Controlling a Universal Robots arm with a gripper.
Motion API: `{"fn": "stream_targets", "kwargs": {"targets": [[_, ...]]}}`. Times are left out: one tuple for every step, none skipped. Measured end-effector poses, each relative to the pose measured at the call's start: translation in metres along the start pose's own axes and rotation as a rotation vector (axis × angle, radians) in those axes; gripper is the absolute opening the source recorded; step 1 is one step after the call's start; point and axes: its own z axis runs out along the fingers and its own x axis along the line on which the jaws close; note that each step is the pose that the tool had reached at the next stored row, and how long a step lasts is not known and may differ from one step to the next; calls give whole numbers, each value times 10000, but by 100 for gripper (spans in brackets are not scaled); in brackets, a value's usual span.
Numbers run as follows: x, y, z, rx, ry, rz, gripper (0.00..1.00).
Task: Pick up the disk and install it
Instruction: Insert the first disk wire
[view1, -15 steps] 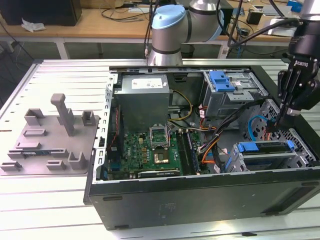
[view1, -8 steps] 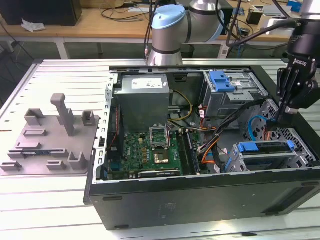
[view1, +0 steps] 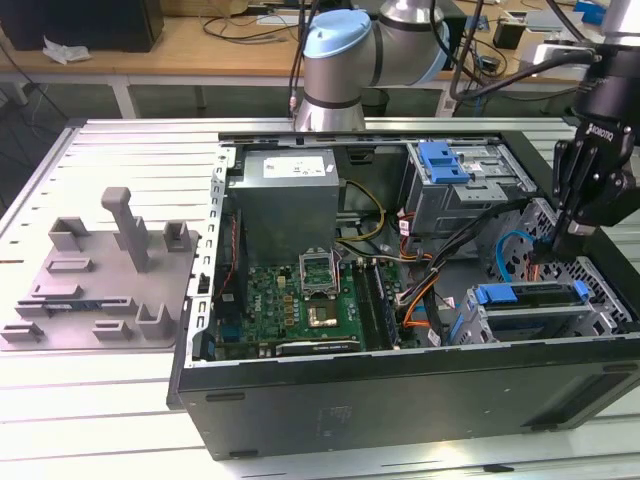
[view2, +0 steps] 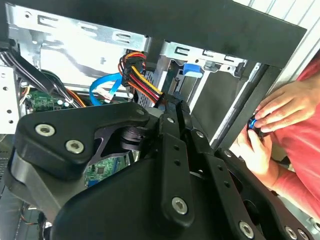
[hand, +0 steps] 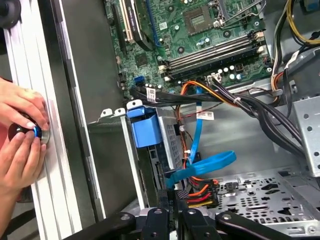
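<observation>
Two hands (hand: 22, 107) of a person pinch one blue-ringed round piece (hand: 35, 131) just outside the computer case (view1: 400, 400). One disk (view1: 530, 296) sits in the near drive cage (view1: 605, 305) at the exterior view's right, blue frame upward, cage walls hiding most of it. The gripper (view1: 553, 255) hangs just beyond it, jaws drawn together on one small cable plug, tips beside one blue ribbon cable (hand: 205, 164) and one red-yellow-black wire bundle (hand: 197, 192). One grey fixture plate (view1: 100, 280) lies on the desk (view1: 100, 400) at the exterior view's left.

A pale slatted metal table (view1: 100, 420) spans the exterior view. Across the top of the frame runs a wooden bench (view1: 200, 50) on white legs (view1: 125, 98), strewn with cables (view1: 250, 22); a black box (view1: 90, 22) sits upper left.
</observation>
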Motion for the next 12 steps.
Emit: {"fn": "stream_targets", "kwargs": {"targets": [[17, -1, 6, -2, -43, -7, 16], [45, -3, 15, -3, -111, -20, 16], [89, -8, 30, -3, -215, -43, 16], [128, -11, 43, -21, -402, -76, 16], [148, -4, 50, -57, -692, -129, 16], [157, -1, 53, -74, -826, -154, 16], [164, 1, 55, -83, -907, -171, 16], [175, 2, 59, -89, -997, -194, 16], [185, 3, 62, -91, -1047, -211, 16], [201, 3, 67, -87, -1108, -247, 16], [218, 3, 73, -67, -1151, -318, 16], [233, 3, 78, -37, -1172, -410, 16]]}}
